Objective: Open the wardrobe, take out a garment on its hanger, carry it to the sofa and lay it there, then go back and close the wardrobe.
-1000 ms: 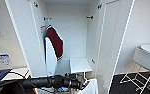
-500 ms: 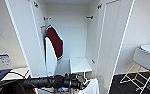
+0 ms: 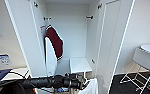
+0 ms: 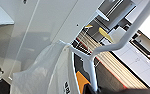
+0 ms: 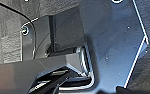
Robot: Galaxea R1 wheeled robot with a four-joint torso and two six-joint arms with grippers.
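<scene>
The wardrobe (image 3: pixel 26 37) stands in front of me with both white doors swung wide. My left arm reaches across the lower head view, and my left gripper (image 3: pixel 82 81) is shut on the hanger. The white garment (image 3: pixel 92 87) droops from it, low in front of the wardrobe's right door (image 3: pixel 111 40). In the left wrist view the thin white hanger (image 4: pixel 108 47) rises out of my left gripper (image 4: pixel 92 89), with the sheer white garment (image 4: pixel 41 72) draped over one of its arms.
A dark maroon top with white trim (image 3: pixel 54 42) hangs inside the wardrobe at the left. A white box (image 3: pixel 78 65) sits on the wardrobe floor. A white chair on thin wire legs (image 3: pixel 146 60) stands to the right on dark flooring.
</scene>
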